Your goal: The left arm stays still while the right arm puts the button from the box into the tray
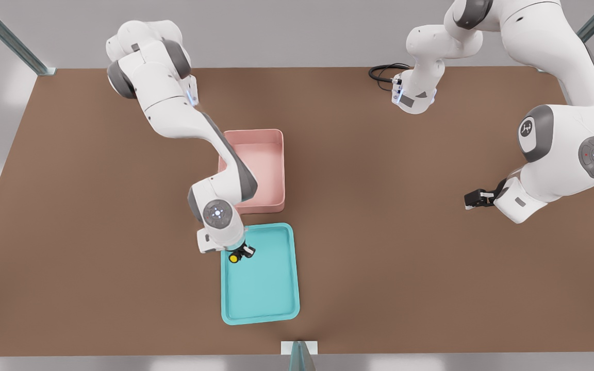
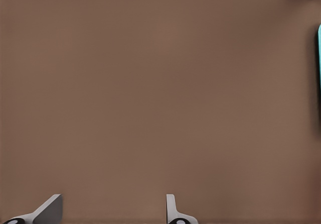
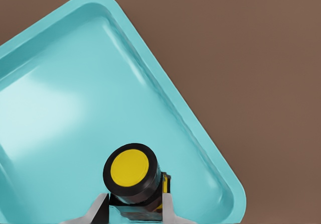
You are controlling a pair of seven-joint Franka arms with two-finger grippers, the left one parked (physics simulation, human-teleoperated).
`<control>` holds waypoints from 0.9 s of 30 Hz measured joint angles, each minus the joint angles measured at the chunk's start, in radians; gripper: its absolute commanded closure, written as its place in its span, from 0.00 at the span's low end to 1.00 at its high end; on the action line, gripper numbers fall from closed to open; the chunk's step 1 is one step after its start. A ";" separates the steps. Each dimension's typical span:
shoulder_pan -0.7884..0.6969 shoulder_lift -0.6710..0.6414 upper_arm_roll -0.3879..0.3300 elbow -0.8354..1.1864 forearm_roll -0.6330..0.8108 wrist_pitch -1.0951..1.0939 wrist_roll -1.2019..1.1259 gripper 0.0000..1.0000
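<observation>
The turquoise tray (image 1: 266, 288) lies near the table's front edge, just in front of the pink box (image 1: 263, 165), whose visible inside holds nothing. My right arm reaches across the box's near-left corner, and its gripper (image 1: 239, 253) hangs over the tray's back-left corner. It is shut on the button (image 1: 234, 258), a yellow round cap on a dark body. In the right wrist view the button (image 3: 131, 176) sits between the two fingers (image 3: 99, 210) above the tray floor (image 3: 75, 108). I cannot tell whether the button touches the tray.
Brown table (image 1: 379, 232) all around. The parked arm (image 1: 560, 149) stands at the front view's right, with a black cable (image 1: 382, 72) at the back. A thin strip of tray (image 2: 319, 58) shows in the left wrist view. A small post (image 1: 299, 353) stands at the front edge.
</observation>
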 measured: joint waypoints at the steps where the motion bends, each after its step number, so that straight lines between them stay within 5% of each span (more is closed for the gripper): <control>1: 0.001 0.031 -0.002 0.031 -0.001 -0.002 0.003 0.51; 5: 0.026 0.114 -0.027 0.112 -0.003 -0.003 0.017 0.48; 6: 0.029 0.120 -0.028 0.117 -0.004 -0.003 0.020 0.02; 7: 0.031 0.122 -0.029 0.119 -0.004 -0.003 0.023 0.00; 11: 0.013 0.041 -0.037 0.120 -0.009 -0.040 0.030 0.00; 15: -0.198 -0.155 -0.037 0.091 0.013 -0.197 -0.052 0.00; 18: -0.340 -0.408 -0.202 -0.222 0.098 -0.267 -0.209 0.00; 20: -0.383 -0.514 -0.232 -0.374 0.129 -0.278 -0.311 0.00; 27: -0.330 -0.538 -0.230 -0.416 0.154 -0.276 -0.564 0.00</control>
